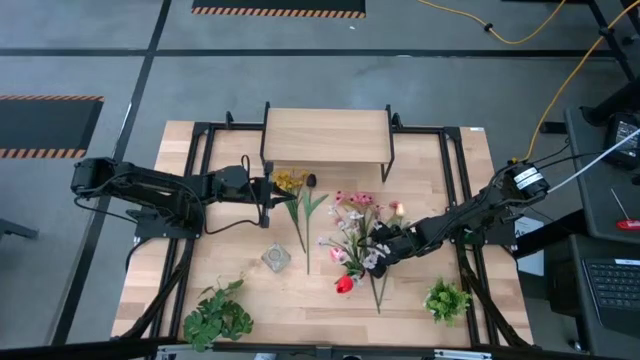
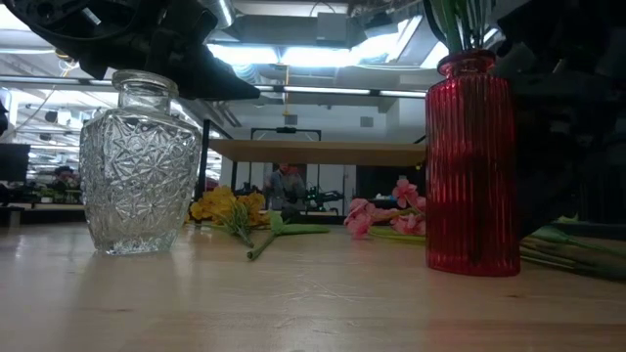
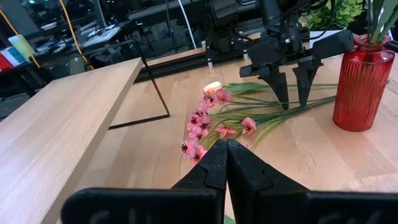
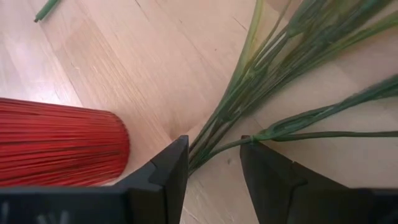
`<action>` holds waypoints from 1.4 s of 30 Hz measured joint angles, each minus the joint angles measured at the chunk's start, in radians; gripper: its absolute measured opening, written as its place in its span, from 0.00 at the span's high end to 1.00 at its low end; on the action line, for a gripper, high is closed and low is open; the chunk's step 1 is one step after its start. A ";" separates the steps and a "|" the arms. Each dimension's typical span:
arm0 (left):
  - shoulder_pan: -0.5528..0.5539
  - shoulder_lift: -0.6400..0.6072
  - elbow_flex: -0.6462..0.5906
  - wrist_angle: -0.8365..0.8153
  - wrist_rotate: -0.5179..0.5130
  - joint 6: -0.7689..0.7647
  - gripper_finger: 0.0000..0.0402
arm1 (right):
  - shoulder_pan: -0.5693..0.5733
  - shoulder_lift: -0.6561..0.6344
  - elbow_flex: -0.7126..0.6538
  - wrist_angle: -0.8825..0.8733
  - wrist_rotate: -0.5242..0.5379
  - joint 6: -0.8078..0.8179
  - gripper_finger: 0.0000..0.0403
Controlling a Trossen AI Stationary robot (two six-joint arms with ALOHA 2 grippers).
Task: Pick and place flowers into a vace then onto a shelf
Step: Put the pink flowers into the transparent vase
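Observation:
Loose flowers [image 1: 355, 215] with pink and yellow blossoms lie on the table in front of the shelf [image 1: 326, 137]. A yellow bunch [image 1: 290, 182] lies further left. A red ribbed vase [image 2: 472, 166] stands upright with green stems in its neck. A clear cut-glass vase [image 1: 277, 258] stands left of it. My right gripper [image 4: 214, 146] is open and low over the table beside the red vase [image 4: 56, 143], its fingers on either side of a sheaf of green stems [image 4: 261, 81]. My left gripper [image 3: 227, 144] is shut, beside the yellow bunch and pointing at the pink flowers [image 3: 202, 121].
Two leafy green plants sit near the table's near edge, one left [image 1: 218, 315] and one right [image 1: 447, 300]. A single dark-blossomed flower [image 1: 305, 215] lies between the yellow bunch and the pile. Black frame rails [image 1: 200, 190] run along the table's sides.

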 joint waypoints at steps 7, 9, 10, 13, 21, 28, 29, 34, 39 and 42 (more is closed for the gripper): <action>0.000 0.000 0.000 0.000 0.000 0.001 0.99 | 0.000 0.000 0.000 0.000 0.002 0.000 0.63; 0.000 0.000 0.000 0.000 0.000 0.001 0.99 | 0.000 0.000 0.000 -0.002 0.003 0.000 0.66; 0.000 0.000 0.000 0.000 0.000 0.001 0.99 | 0.000 0.000 0.000 -0.003 0.004 0.000 0.68; 0.000 0.000 0.000 0.000 0.000 0.002 0.99 | -0.001 0.002 -0.001 -0.004 0.008 0.000 0.76; 0.000 0.000 0.000 0.000 0.000 0.001 0.99 | -0.007 0.002 -0.001 0.000 0.039 0.034 0.98; 0.000 0.000 0.000 0.000 0.000 0.002 0.99 | -0.010 0.002 -0.001 0.001 0.050 0.050 0.99; 0.000 0.000 0.000 0.000 0.000 0.002 0.99 | -0.010 0.002 -0.001 0.001 0.050 0.049 0.99; 0.000 0.000 0.000 0.000 0.000 0.002 0.99 | -0.010 -0.030 -0.002 -0.001 0.054 0.016 1.00; 0.000 0.000 0.000 0.000 0.000 0.002 0.99 | -0.010 -0.119 -0.002 -0.055 0.098 -0.041 1.00; 0.000 0.000 0.000 0.000 0.000 0.002 0.99 | -0.010 -0.173 -0.002 -0.121 0.132 -0.049 1.00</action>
